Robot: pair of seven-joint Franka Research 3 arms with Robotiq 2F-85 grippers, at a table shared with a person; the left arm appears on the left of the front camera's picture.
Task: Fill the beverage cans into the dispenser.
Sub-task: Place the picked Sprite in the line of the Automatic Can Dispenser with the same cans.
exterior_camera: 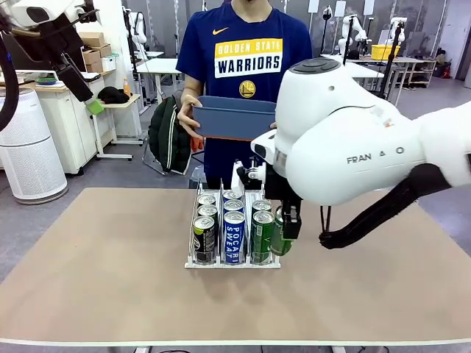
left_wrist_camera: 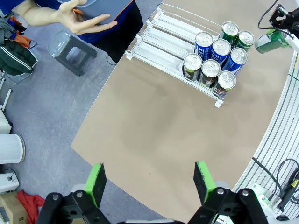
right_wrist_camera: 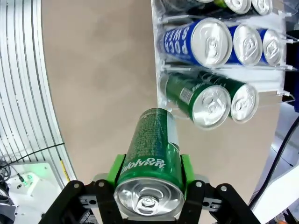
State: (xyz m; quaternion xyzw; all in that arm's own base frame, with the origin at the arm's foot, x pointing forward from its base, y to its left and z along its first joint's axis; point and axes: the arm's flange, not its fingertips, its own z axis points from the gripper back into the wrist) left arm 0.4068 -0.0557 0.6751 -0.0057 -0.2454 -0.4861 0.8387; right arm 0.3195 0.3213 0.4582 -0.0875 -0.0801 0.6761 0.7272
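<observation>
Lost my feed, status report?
Right gripper shut on green can beside dispenser. Left gripper open, raised. Eight cans racked. Nothing blocking.

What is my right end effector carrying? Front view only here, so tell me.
Observer: The right end effector is shut on a green can, silver top facing the wrist camera.
Operator: Report which lane has room.
Observer: One outer lane of the dispenser holds just two green cans; the other lanes hold three each, and every lane's far end is bare.
Operator: Give me the left arm.
Observer: The left end effector hangs open above bare table.
</observation>
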